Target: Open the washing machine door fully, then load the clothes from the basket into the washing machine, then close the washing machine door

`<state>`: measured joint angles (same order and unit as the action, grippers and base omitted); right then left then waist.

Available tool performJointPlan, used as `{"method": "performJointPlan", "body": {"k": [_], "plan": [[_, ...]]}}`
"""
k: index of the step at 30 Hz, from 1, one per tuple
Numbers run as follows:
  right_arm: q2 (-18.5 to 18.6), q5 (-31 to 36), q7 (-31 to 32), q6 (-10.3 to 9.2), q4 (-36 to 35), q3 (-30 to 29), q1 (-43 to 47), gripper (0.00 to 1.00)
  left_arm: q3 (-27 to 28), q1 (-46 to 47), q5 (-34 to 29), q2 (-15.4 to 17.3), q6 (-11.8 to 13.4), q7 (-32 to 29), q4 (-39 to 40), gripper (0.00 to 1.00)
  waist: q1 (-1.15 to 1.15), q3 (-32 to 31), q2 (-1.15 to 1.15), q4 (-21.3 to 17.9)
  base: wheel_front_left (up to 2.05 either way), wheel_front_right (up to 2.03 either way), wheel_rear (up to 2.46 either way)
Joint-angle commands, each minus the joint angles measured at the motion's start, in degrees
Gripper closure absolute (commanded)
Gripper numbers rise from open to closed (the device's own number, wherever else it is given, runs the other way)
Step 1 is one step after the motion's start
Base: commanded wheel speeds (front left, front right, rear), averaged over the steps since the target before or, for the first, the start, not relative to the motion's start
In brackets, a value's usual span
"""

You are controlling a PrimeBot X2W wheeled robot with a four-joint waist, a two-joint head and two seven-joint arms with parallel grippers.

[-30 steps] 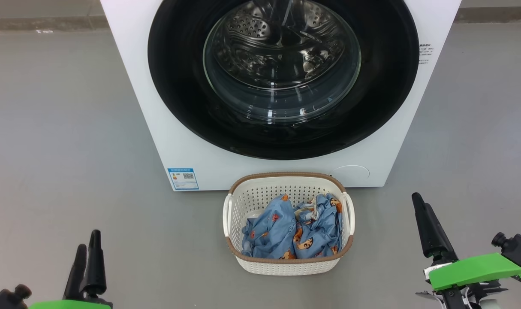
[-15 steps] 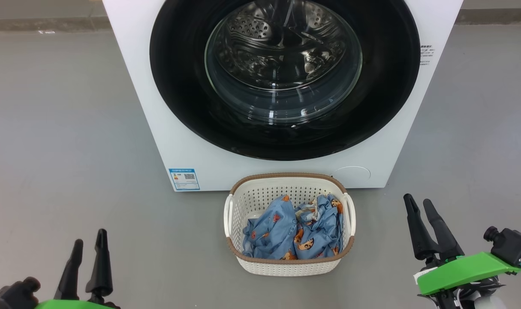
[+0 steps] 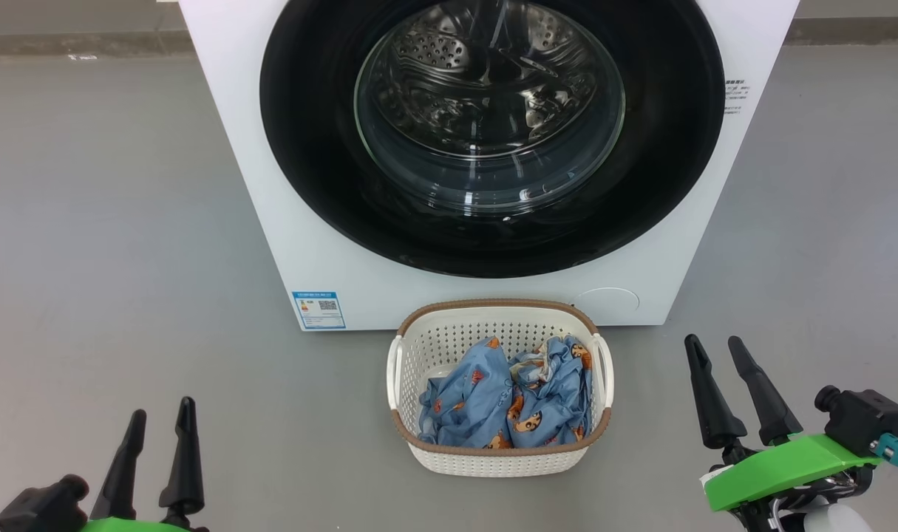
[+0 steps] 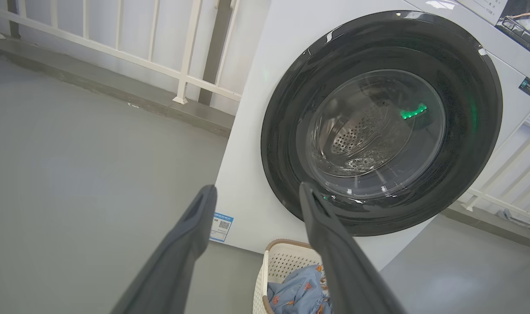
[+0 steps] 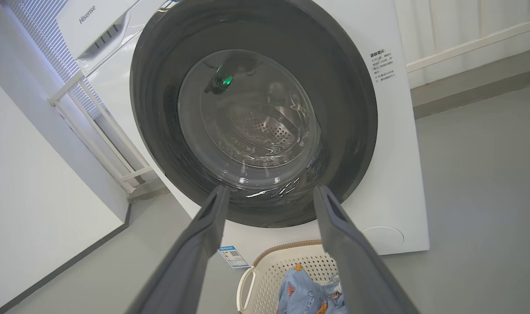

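The white washing machine [image 3: 271, 222] stands ahead with its washing machine door [image 3: 308, 148] shut, black rim flat against the front and the steel drum visible through the glass. On the floor against its base sits the cream basket [image 3: 493, 462], holding the crumpled light blue clothes [image 3: 504, 403]. My left gripper [image 3: 162, 408] is open at the lower left, well left of the basket. On the basket's right, my right gripper [image 3: 712, 340] is open and empty. The left wrist view has open fingers [image 4: 257, 187] before the door [image 4: 282, 131]. The right wrist view has the same [image 5: 271, 188], above the basket [image 5: 273, 261].
Grey floor [image 3: 109, 258] spreads on both sides of the machine. A white railing [image 4: 116, 48] and a low kerb run along the wall behind it. A white wall [image 5: 29, 196] stands on one side of the machine. A blue label [image 3: 318, 309] marks its lower corner.
My right gripper has moved left and up toward the basket and turned, so both its fingers now show apart. My left gripper has turned in place.
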<state>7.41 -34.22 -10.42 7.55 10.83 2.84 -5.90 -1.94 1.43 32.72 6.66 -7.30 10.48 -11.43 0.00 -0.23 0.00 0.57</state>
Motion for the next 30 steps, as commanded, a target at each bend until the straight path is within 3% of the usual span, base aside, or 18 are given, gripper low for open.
{"method": "performJointPlan", "body": {"k": [1, 12, 22, 30], "plan": [[0.33, 2.02, -0.88, -0.05, -1.42, 1.11, -2.32, 0.00, 1.40, 2.39, -2.00, 1.29, -0.15, 0.91, 1.19, 0.00, 0.00, -0.03, 0.00, 0.00, 0.00, 0.00, 0.00], [0.33, 9.96, -2.89, -0.06, -0.85, 1.62, -2.62, 0.00, -0.80, 2.45, -3.14, 2.61, -0.17, 2.87, 0.71, 0.00, 0.00, -0.13, 0.00, 0.09, 0.00, 0.00, 0.00], [0.19, 16.63, -4.57, -0.06, -0.65, 1.82, -2.94, 0.00, -1.22, 2.73, -9.36, 3.90, -0.19, 4.51, 0.40, 0.00, 0.00, -0.15, 0.00, 0.08, 0.00, 0.00, 0.00], [-0.02, 16.59, -4.58, -0.06, -0.26, 1.68, -3.03, 0.00, -1.04, 2.94, -10.03, 3.69, -0.19, 4.52, -0.20, 0.00, 0.00, -0.17, 0.00, 0.10, 0.00, 0.00, 0.00]]}}
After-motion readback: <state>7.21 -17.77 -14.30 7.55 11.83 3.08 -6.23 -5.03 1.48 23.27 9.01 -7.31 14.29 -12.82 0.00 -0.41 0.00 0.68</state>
